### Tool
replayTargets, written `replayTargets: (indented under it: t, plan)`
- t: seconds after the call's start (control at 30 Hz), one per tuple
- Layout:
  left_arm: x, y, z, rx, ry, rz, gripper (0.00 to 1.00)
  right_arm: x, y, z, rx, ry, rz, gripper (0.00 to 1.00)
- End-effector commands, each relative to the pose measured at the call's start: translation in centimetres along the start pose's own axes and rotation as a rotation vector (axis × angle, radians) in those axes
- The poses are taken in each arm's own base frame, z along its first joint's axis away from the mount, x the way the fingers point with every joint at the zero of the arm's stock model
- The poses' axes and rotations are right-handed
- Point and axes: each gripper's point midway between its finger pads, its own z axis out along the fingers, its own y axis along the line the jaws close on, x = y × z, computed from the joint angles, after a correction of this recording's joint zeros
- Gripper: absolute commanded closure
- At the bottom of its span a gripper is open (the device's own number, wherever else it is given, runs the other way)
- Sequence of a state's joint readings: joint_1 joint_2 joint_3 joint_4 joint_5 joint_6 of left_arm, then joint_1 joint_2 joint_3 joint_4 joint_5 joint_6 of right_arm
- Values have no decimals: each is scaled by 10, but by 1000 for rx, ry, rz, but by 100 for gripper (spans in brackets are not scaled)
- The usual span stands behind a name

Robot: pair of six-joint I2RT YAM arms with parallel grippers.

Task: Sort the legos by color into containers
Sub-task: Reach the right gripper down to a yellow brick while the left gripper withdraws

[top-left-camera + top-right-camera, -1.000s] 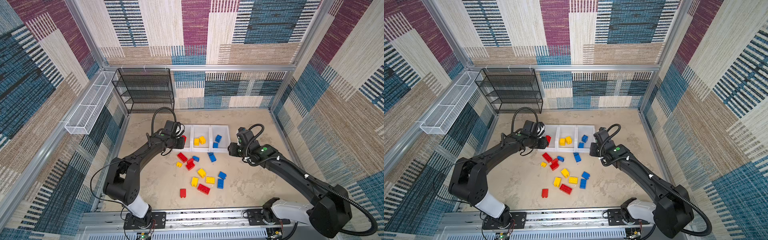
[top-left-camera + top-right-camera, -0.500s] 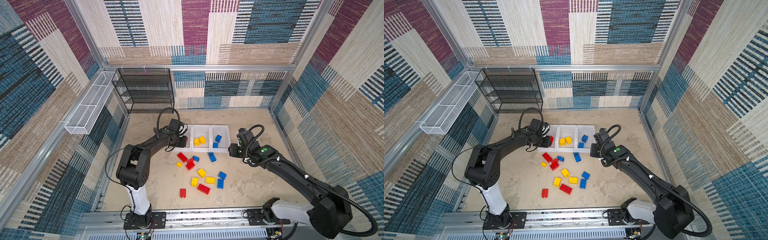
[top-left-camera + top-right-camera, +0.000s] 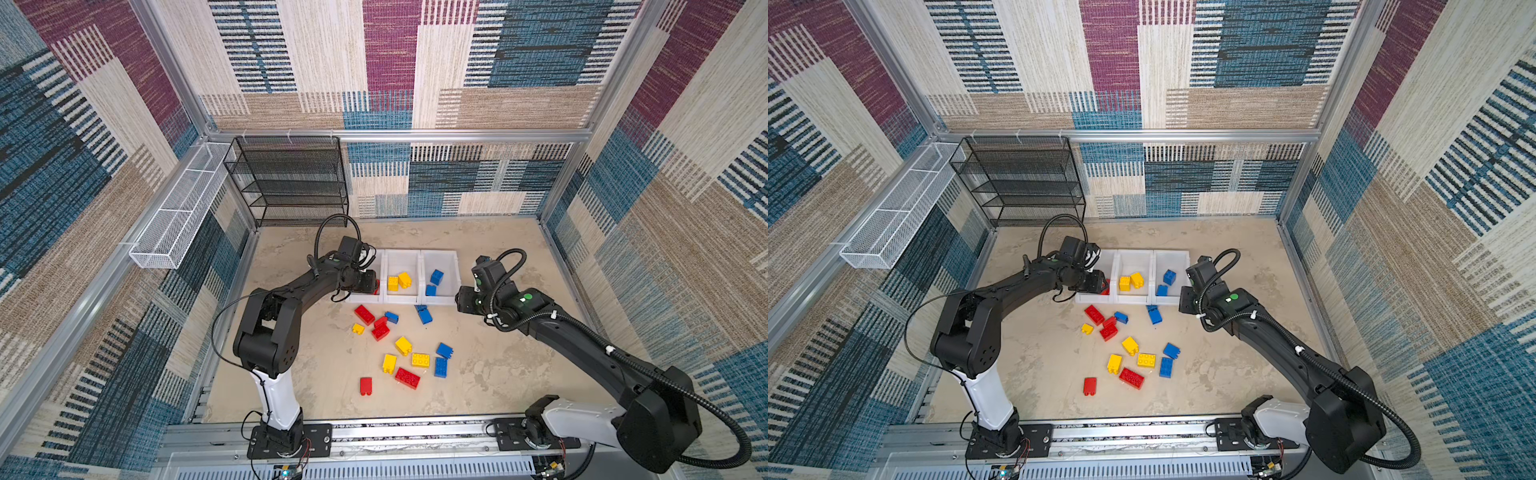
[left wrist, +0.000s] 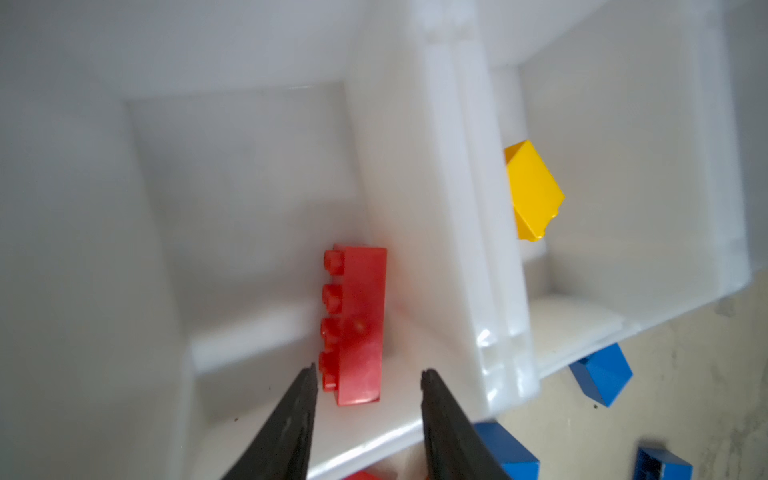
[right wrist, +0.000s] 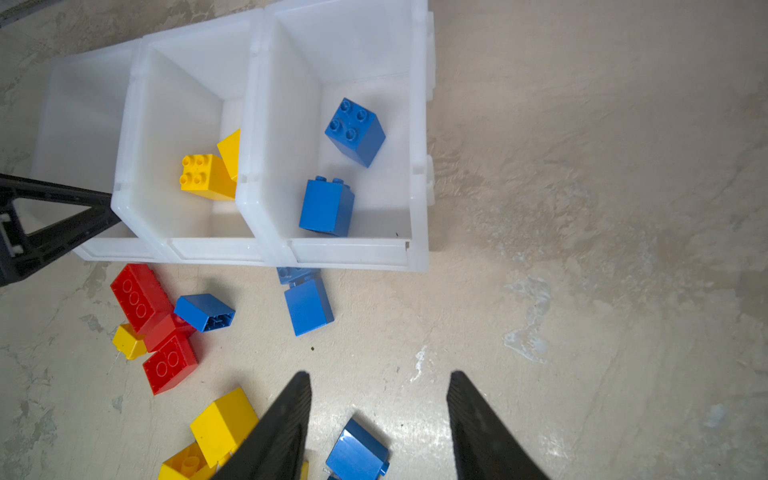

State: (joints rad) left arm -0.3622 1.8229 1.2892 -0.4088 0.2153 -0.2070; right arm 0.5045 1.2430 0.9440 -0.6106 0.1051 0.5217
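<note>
Left claw [image 4: 370, 371]: black fingers spread apart, clamping nothing, poised over the 9 o'clock bin of three joined white plastic open-top bins [image 5: 353, 254].
Oblong red studded plastic brick [image 4: 361, 324]: lies on its side inside that bin against the wall shared with the middle bin. It shows between the spread fingertips and is not pinched.
Right claw [image 5: 380, 374]: fingers apart, empty, hanging above the beige mottled floor [image 5: 582, 208] at 3 o'clock of the row's front corner.
Middle bin: two yellow bricks [image 5: 205, 176].
3 o'clock bin: two blue bricks [image 5: 355, 131].
Loose red, yellow and blue bricks [image 3: 403, 345]: scattered on the floor at 6 o'clock of the row.
</note>
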Motion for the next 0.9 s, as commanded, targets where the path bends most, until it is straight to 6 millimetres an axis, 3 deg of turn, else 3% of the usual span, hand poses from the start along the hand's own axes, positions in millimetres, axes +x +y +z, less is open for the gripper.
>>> replayTargets:
  t: [0.0,0.2,0.33,0.6,0.87]
  plan:
    - [-2,-3,-18,3,-36,-18,54,-4,3,-1,-7,-10,-4,44]
    - [12,-10,-57,18,-89,-26,53,-5,10,4,-41,-17,-28,45]
    - [39,-9,-78,16,-106,-49,52,-1,22,17,-61,14,-53,46]
    - [96,-7,-105,29,-139,-117,52,16,81,39,-123,62,-152,46]
    - [124,3,-119,4,-178,-174,52,50,118,39,-161,123,-228,45]
